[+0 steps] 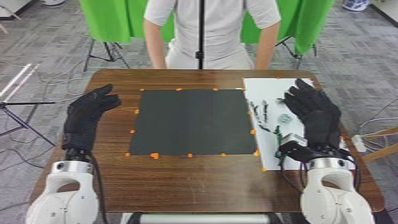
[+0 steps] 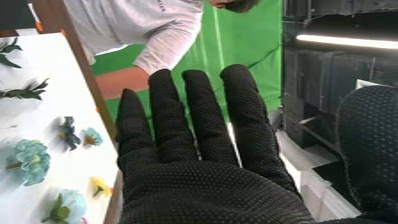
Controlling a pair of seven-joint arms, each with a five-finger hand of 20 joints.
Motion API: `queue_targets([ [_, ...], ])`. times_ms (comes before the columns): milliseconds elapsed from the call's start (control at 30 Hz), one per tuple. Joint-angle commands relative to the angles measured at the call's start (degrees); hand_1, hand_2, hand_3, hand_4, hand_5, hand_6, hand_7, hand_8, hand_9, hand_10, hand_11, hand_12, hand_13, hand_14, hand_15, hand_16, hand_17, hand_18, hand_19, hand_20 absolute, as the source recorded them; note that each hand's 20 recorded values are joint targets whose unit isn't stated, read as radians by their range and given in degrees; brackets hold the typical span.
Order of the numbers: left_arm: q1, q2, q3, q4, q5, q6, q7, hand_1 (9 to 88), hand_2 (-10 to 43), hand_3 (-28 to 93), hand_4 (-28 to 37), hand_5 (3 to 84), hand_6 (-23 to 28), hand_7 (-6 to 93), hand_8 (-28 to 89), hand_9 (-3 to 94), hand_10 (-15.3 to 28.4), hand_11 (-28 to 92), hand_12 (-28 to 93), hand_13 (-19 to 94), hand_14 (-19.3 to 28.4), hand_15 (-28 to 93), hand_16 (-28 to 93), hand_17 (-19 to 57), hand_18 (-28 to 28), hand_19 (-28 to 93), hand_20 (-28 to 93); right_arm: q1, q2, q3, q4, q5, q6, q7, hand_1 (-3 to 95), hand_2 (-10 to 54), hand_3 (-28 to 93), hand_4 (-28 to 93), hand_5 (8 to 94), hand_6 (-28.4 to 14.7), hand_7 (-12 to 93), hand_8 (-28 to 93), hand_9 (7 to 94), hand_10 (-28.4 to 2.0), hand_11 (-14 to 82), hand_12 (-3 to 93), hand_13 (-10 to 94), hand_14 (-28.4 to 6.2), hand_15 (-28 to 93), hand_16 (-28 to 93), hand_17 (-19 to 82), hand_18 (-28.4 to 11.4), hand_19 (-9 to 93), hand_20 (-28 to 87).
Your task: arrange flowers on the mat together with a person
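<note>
In the head view my left hand (image 1: pixel 89 110) is held above the table's left side, fingers relaxed and holding nothing. My right hand (image 1: pixel 313 109) hangs over the white sheet (image 1: pixel 266 90) at the right, covering part of it. A dark grey mat (image 1: pixel 191 122) lies bare in the middle. Green stems (image 1: pixel 263 111) and a pale teal flower (image 1: pixel 284 119) lie on the sheet. In the right wrist view my right hand (image 2: pixel 209 175) has straight fingers, beside a teal flower (image 2: pixel 32 161), a dark blue flower (image 2: pixel 67 133), a yellow flower (image 2: pixel 99 187) and leafy sprigs (image 2: pixel 27 93).
Orange tape pieces (image 1: pixel 155 156) edge the mat on the brown table (image 1: pixel 213 182). A person in white stands at the far edge, arms down. Behind are green cloths (image 1: pixel 107 20) and thin stands. A cable runs beside each of my forearms.
</note>
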Motion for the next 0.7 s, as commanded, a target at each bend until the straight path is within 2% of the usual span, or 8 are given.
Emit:
queue_targets([
  [33,0.5,-0.35,-0.12,0.06,-0.13,0.05,-0.69,29.2,2.4,62,-19.4,49.3,6.2,14.2,-5,48.9,15.3,23,16,39,20.7,27,1,4.1,15.0,18,18,-0.5,0.1,-0.2,-0.4,0.0,-0.2,0.0,9.9,7.8,75,-15,46.9,-2.8,8,-7,44.0,-15.4,5.0,12.4,36,-15.2,11,15,18,-14.5,6,24],
  [400,0.3,-0.32,-0.14,0.01,-0.14,0.23,-0.74,29.3,2.6,61,-19.2,49.3,6.2,14.4,-5,49.0,15.4,22,16,39,20.7,28,1,4.0,15.0,17,18,-0.6,0.0,-0.3,-0.5,0.0,-0.1,-0.1,9.9,7.8,75,-15,47.1,-2.8,8,-7,44.0,-15.4,5.0,12.5,36,-15.2,11,16,18,-14.6,6,24],
  [533,0.3,-0.33,-0.09,0.1,-0.12,0.45,-0.97,29.3,2.6,61,-19.3,49.2,6.2,14.2,-5,49.0,15.3,22,16,39,20.7,28,1,3.9,14.9,17,18,-0.4,0.0,-0.4,-0.3,-0.2,0.0,-0.1,9.9,7.8,75,-15,47.2,-2.8,9,-7,44.1,-15.3,5.0,12.5,37,-13.6,11,15,19,-14.5,6,24],
  [700,0.4,-0.4,-0.01,0.02,-0.02,0.29,-1.06,29.3,2.6,61,-19.4,49.3,6.2,14.2,-5,49.0,15.3,23,16,39,20.7,28,1,3.9,14.9,18,18,-0.6,0.0,-0.3,-0.4,0.0,0.1,-0.1,9.9,7.7,75,-15,47.5,-2.7,9,-7,44.1,-15.3,5.0,12.5,37,-13.4,12,15,19,-14.5,7,24],
])
